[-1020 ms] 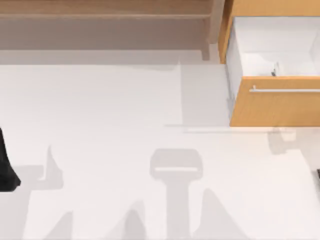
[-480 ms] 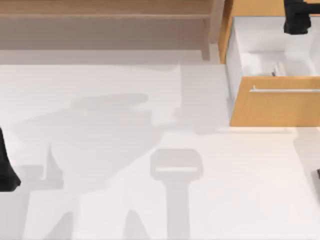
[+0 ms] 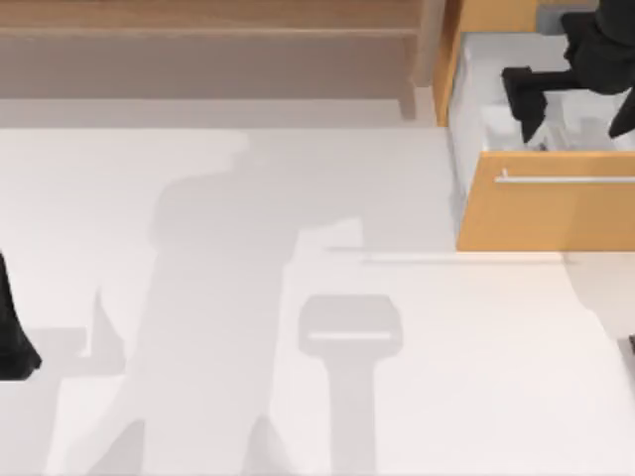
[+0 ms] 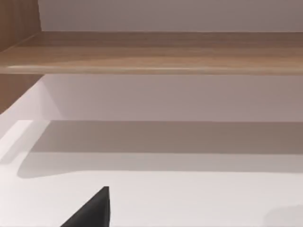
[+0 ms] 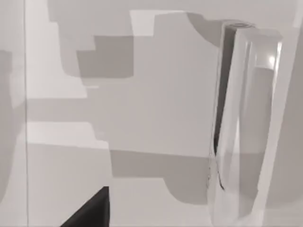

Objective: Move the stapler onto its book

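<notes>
Inside the open drawer [image 3: 556, 203] at the desk's [image 3: 298, 297] back right, your right tool [image 3: 529, 117] hangs low; you cannot tell how wide it stands. The stapler [image 5: 246, 123] lies just beneath it on the drawer floor. Your left tool [image 3: 12, 337] sits parked at the left edge.

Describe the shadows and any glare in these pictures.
Top view: a broad shadow crosses the table; the right pincer is over the open drawer, left arm parked at the left edge. Right wrist view: blocky shadows, one glint on a glossy bar. Left wrist view: shade under the shelf.
</notes>
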